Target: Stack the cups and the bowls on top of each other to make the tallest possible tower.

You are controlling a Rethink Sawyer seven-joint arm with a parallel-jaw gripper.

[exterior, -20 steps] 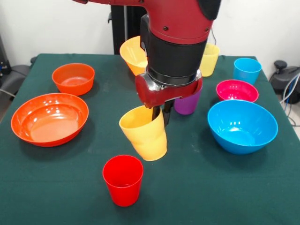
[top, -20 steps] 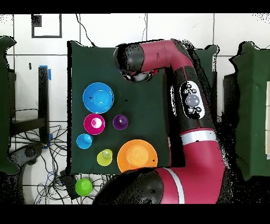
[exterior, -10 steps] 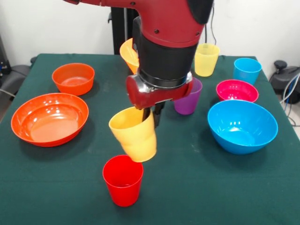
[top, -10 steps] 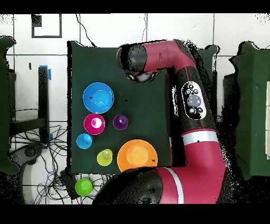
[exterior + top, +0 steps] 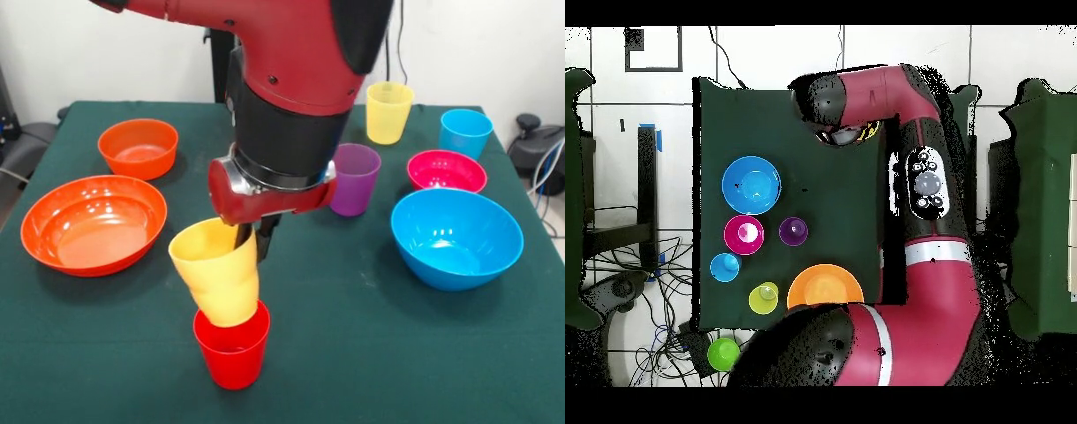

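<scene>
The tool (image 5: 247, 240) pinches the rim of a yellow-orange cup (image 5: 217, 283), one finger inside the cup and one outside it. The cup hangs tilted directly below the tool, its narrow base just entering the mouth of the red cup (image 5: 232, 347) standing on the green surface (image 5: 371, 353).

The main risk, as I judge it, is the tilt. The yellow-orange cup leans well off vertical, so pressing down could catch its base on the red cup's rim and tip or skid that light cup across the cloth. Letting go before the cup squares up could leave it seated crooked, a poor footing for anything stacked later.

Both cups are smooth, tapered plastic tumblers, likely slippery against each other.

To one side of the tool sit a wide shallow orange bowl (image 5: 93, 223) and a small orange bowl (image 5: 138, 147). To the other side are a purple cup (image 5: 353, 179), a pale yellow cup (image 5: 388, 112), a blue cup (image 5: 465, 132), a pink bowl (image 5: 446, 170) and a large blue bowl (image 5: 455, 237), all glossy and round.
</scene>
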